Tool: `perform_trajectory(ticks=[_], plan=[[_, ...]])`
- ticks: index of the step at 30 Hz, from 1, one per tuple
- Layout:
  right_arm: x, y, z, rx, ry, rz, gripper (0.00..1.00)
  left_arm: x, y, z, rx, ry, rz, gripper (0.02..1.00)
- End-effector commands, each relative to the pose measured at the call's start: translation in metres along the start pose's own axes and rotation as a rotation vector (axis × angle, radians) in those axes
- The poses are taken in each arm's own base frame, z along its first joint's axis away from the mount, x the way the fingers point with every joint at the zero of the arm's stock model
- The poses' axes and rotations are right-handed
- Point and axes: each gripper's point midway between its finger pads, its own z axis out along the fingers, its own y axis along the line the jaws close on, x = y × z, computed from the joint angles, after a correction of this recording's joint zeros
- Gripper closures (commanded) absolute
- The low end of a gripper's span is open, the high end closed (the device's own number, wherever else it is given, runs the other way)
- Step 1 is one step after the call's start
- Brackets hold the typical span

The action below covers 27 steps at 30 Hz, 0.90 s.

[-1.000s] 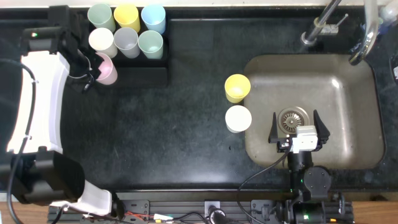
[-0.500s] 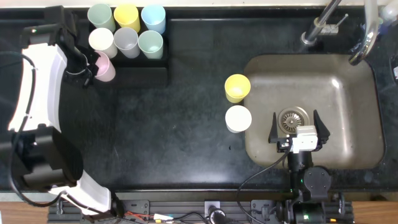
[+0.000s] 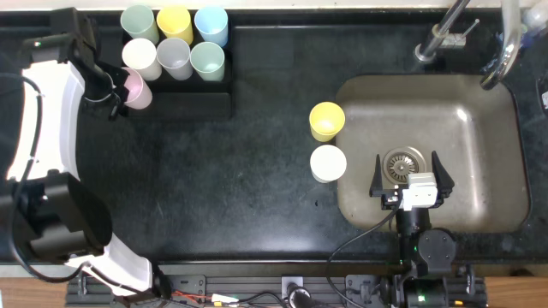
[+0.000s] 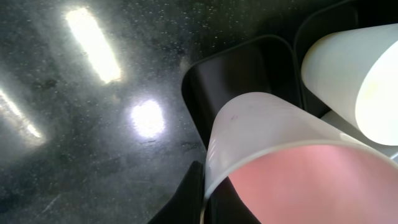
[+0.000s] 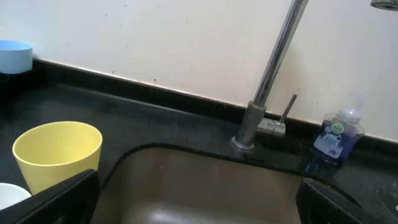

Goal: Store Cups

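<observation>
My left gripper (image 3: 122,91) is at the far left of the counter, shut on a translucent pink cup (image 3: 137,88) beside the black rack (image 3: 201,101). In the left wrist view the pink cup (image 4: 292,168) hangs tilted over an empty rack slot (image 4: 239,74), next to a white cup (image 4: 357,74). The rack holds several cups, among them green (image 3: 138,21), yellow (image 3: 175,23) and blue (image 3: 211,24). A yellow cup (image 3: 326,120) and a white cup (image 3: 328,162) stand on the counter by the sink. My right gripper (image 3: 408,176) is open over the sink, holding nothing.
The steel sink (image 3: 479,111) fills the right side, with its drain (image 3: 403,161) just beyond my right gripper. A faucet (image 5: 267,93) and a soap bottle (image 5: 339,134) stand behind it. Dark counter (image 3: 240,188) stretches between the rack and the sink.
My left gripper has carried the pink cup a little farther up and left along the rack's left end. The right arm has not moved.
</observation>
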Motion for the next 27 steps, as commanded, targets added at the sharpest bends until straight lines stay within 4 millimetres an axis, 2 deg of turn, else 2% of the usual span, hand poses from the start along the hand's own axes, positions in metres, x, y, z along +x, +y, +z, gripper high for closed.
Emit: perform_trajectory(ticks=[1, 27], plan=[[0.003, 0.001, 0.0, 0.0, 0.0, 0.0, 0.003, -0.001, -0.003, 0.012, -0.003, 0.022, -0.018, 0.982], [0.003, 0.001, 0.0, 0.0, 0.0, 0.0, 0.003, -0.002, 0.002, 0.055, -0.092, 0.059, -0.022, 0.982]])
